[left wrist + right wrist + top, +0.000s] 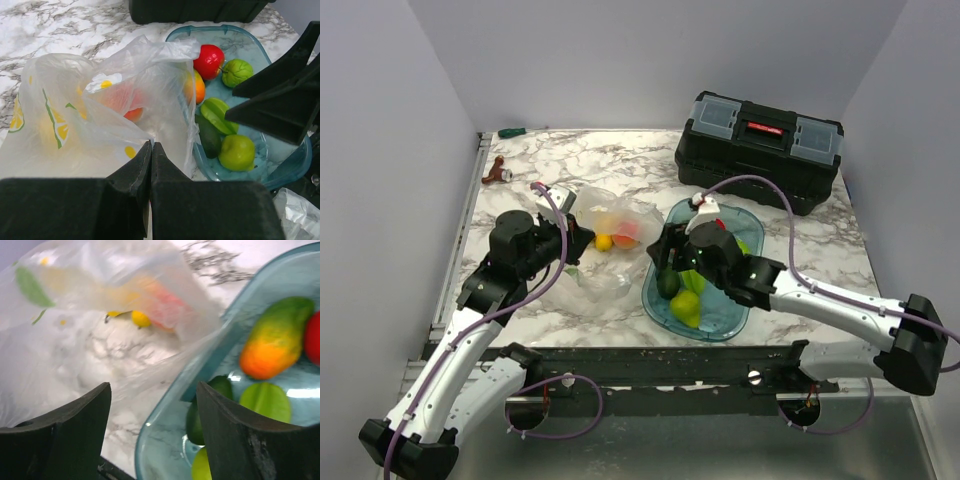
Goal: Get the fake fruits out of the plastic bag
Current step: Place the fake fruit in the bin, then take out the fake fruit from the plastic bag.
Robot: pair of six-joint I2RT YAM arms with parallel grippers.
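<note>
Bench (600, 160) surfaced in white marble pattern, grey-veined. Enclosed by plain pale grey walls: back wall (650, 60), left wall (380, 200), right wall (920, 120). Black toolbox (760, 150) set at far right. Light even, soft.

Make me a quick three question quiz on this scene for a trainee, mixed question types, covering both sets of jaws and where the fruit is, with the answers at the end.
1. True or false: the left jaws are shut on the plastic bag.
2. Where is the red apple? A inside the bag, B in the blue tray, C between the right jaws.
3. Fill in: the right jaws stand ____.

Key: 1 true; 2 B; 3 open.
</note>
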